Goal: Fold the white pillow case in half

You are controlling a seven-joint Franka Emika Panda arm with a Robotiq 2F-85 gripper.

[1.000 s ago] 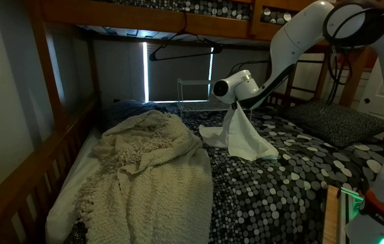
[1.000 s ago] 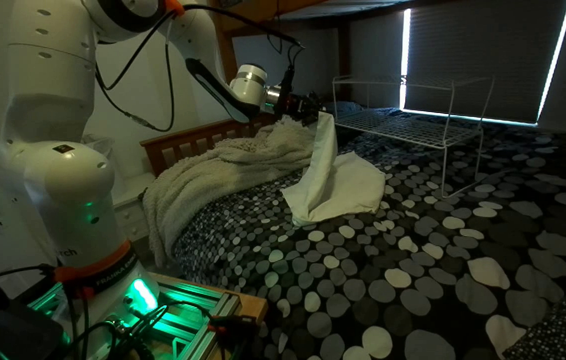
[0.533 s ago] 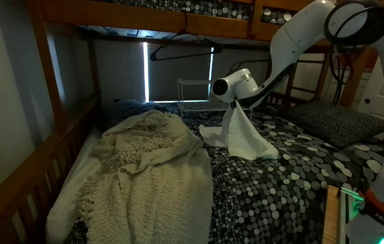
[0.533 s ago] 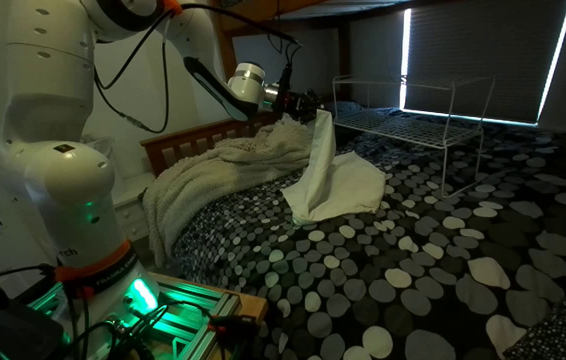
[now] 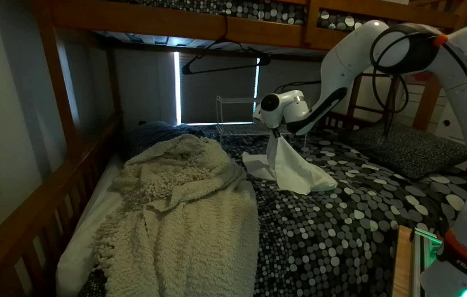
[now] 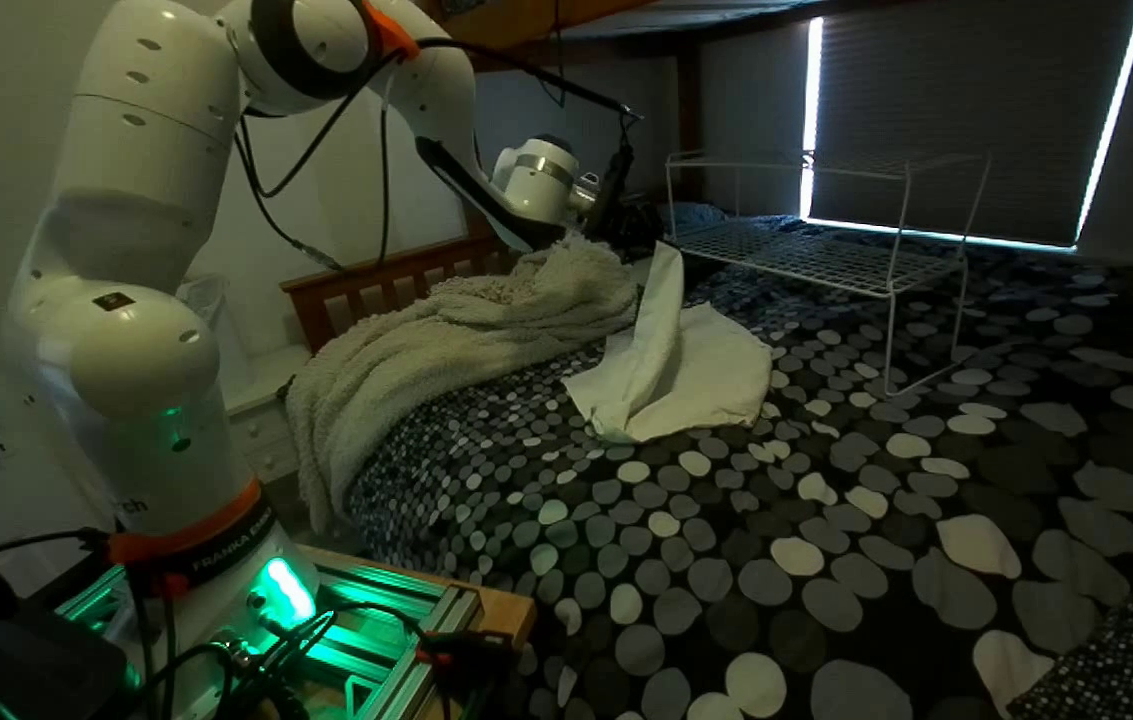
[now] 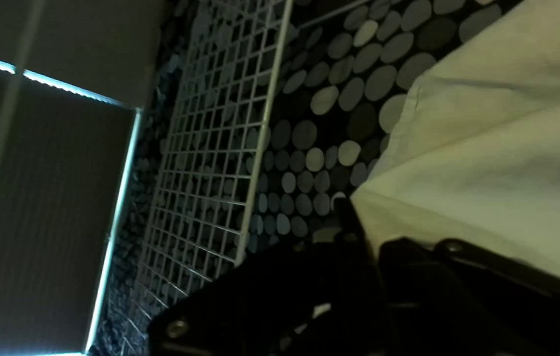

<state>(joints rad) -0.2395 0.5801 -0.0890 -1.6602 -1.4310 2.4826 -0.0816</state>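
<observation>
Gripper [image 5: 275, 133]: fully closed bar the thin fabric pinched at its tips. Has hold of one raised point of the white pillow case [image 6: 676, 370]; corner or mid-edge, cannot tell. Straight below: lifted part hanging steep and narrow, widening downward in both exterior views. Then the remainder, lying on the pebble-patterned bedcover [image 6: 806, 570]: wrinkled around the foot of the lifted part, flatter farther out. Long axis hard to call, too crumpled.

Relation to watch: flat part lower than the gripper and off to one side, seemingly not squarely underneath; in an exterior view, spread toward the wire rack [image 6: 816, 262]. Looks like mid-fold, lift done, halves not yet matched. Next, probably: carry the held point sideways over the flat part, line up edges, lower, let go. One gripper only, no second hold on the lying part; could drag along instead of doubling over.

Cream blanket [image 6: 456, 330] close beside, contact with the cloth unclear. Wire rack itself farther out, apart from the cloth. Farthest back: window blind [image 6: 966, 110], no bearing on the move.
</observation>
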